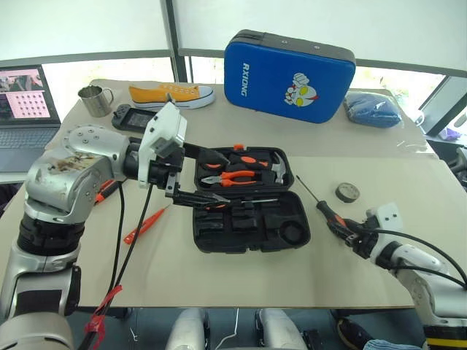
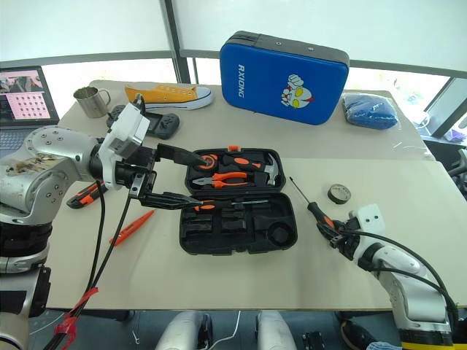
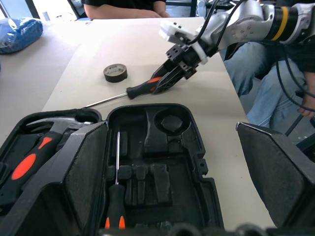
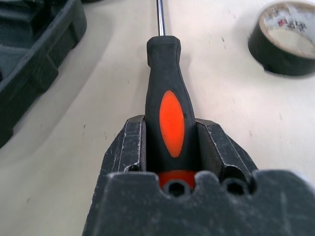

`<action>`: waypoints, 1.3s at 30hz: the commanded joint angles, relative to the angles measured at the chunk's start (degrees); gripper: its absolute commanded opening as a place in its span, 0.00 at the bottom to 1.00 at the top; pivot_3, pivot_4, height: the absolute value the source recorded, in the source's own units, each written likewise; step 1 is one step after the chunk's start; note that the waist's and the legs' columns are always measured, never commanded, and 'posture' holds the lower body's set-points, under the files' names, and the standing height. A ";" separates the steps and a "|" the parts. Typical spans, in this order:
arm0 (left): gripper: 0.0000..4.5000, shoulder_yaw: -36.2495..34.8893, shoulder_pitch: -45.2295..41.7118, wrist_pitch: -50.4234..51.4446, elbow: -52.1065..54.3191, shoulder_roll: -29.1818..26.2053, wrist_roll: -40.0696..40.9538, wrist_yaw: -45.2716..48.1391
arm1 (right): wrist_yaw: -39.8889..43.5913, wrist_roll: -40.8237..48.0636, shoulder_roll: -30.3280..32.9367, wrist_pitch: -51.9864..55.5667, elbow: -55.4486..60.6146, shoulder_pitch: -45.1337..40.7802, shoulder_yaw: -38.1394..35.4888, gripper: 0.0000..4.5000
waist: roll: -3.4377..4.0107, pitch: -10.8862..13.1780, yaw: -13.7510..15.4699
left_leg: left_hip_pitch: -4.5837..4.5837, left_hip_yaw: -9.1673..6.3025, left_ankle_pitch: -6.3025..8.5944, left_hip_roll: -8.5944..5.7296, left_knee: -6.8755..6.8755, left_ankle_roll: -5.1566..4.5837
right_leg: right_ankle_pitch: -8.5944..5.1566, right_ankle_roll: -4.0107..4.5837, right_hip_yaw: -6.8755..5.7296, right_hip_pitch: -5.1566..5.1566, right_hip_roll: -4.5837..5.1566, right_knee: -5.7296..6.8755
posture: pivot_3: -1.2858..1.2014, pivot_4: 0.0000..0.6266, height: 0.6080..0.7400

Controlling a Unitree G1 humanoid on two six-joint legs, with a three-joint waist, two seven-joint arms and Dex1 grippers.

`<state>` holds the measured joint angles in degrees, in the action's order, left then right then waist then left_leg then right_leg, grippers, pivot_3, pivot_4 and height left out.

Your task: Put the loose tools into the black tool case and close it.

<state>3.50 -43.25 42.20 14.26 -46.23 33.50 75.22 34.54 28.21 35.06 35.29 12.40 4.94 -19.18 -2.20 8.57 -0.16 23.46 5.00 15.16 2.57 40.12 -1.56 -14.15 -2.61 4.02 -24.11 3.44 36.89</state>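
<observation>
Right fingers [image 4: 135, 142] pinching black-and-orange screwdriver [image 4: 167, 93] handle on table; left fingers [image 3: 83, 167] spread wide, empty.

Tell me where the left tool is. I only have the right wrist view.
Observer: The left tool hovers open and empty over the left side of the black tool case, which lies open.
Operator: The right tool is shut on the black-and-orange screwdriver here. What else is loose on your side?
Observer: A slim orange screwdriver lies on the table to the left of the case, untouched.
</observation>
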 commanded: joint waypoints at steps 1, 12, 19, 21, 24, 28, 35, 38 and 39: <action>1.00 -1.21 1.02 -1.58 0.87 -1.82 -0.17 -0.02 | 2.58 9.85 4.06 4.55 8.28 -2.19 -9.25 0.23 | 0.07 0.03 -0.03 | 0.01 0.02 0.00 0.00 0.00 0.00 | 0.01 -0.01 0.04 -0.02 0.00 0.00 | 0.52 0.24 1.00; 1.00 -3.43 11.89 -2.16 5.72 -12.77 1.43 6.32 | 31.65 -0.22 14.75 -11.42 -0.35 -27.57 18.40 0.23 | 0.10 0.07 -0.98 | -0.16 0.03 -0.01 0.11 -0.28 0.01 | -0.05 0.20 0.04 -0.11 -0.17 0.01 | 0.52 0.24 1.00; 1.00 -6.22 14.29 -0.09 9.25 -13.57 3.45 3.00 | 40.79 -14.65 10.45 -29.14 -20.09 -40.52 31.96 0.23 | 0.04 0.16 0.51 | 0.05 0.39 -0.02 0.07 -0.08 0.03 | -0.03 0.12 -0.12 -0.15 -0.04 -0.04 | 0.52 0.24 1.00; 1.00 -6.70 14.45 0.31 9.73 -13.70 3.99 2.04 | 42.29 -16.73 9.26 -33.10 -24.70 -42.20 33.26 0.23 | 0.05 0.16 0.67 | 0.05 0.41 -0.02 0.06 -0.08 0.03 | -0.04 0.12 -0.12 -0.15 -0.03 -0.05 | 0.52 0.24 1.00; 1.00 -7.14 14.78 0.41 10.00 -13.98 4.03 0.94 | 44.32 -19.43 8.50 -38.94 -29.14 -42.82 34.74 0.23 | 0.05 0.16 0.65 | 0.06 0.42 -0.02 0.07 -0.11 0.04 | -0.03 0.12 -0.12 -0.18 -0.04 -0.03 | 0.52 0.24 1.00; 1.00 -7.22 14.84 0.60 10.03 -14.23 4.29 0.02 | 44.26 -21.26 6.86 -41.07 -34.44 -44.50 34.81 0.23 | 0.05 0.16 0.25 | 0.01 0.43 -0.03 0.07 -0.13 0.05 | -0.03 0.14 -0.12 -0.17 -0.05 0.02 | 0.52 0.24 1.00; 1.00 -6.51 13.78 0.38 9.53 -14.16 4.60 -0.61 | 44.53 -22.14 5.86 -41.95 -39.40 -45.99 33.80 0.23 | 0.05 0.16 -0.28 | -0.05 0.42 -0.06 0.07 -0.17 0.11 | -0.04 0.17 -0.12 -0.15 -0.05 0.10 | 0.52 0.24 1.00; 1.00 -6.05 13.18 0.13 9.14 -13.83 4.37 -0.72 | 44.60 -22.28 5.66 -42.09 -39.52 -45.84 33.90 0.23 | 0.05 0.16 -0.31 | -0.06 0.42 -0.06 0.07 -0.17 0.12 | -0.04 0.17 -0.12 -0.14 -0.04 0.10 | 0.52 0.24 1.00; 1.00 -5.95 13.03 0.13 9.08 -13.75 4.35 -0.76 | 44.69 -22.49 5.71 -42.53 -39.52 -45.74 34.03 0.23 | 0.05 0.16 -0.31 | -0.07 0.42 -0.07 0.07 -0.17 0.12 | -0.04 0.17 -0.12 -0.14 -0.05 0.11 | 0.52 0.24 1.00</action>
<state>-1.66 -28.92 42.70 22.92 -59.43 37.43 74.71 78.95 6.65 40.38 -6.01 -26.65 -40.20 16.02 -2.15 8.73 -0.47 23.40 5.42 15.09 2.65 39.95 -1.44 -14.20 -2.44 3.90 -24.25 3.39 37.00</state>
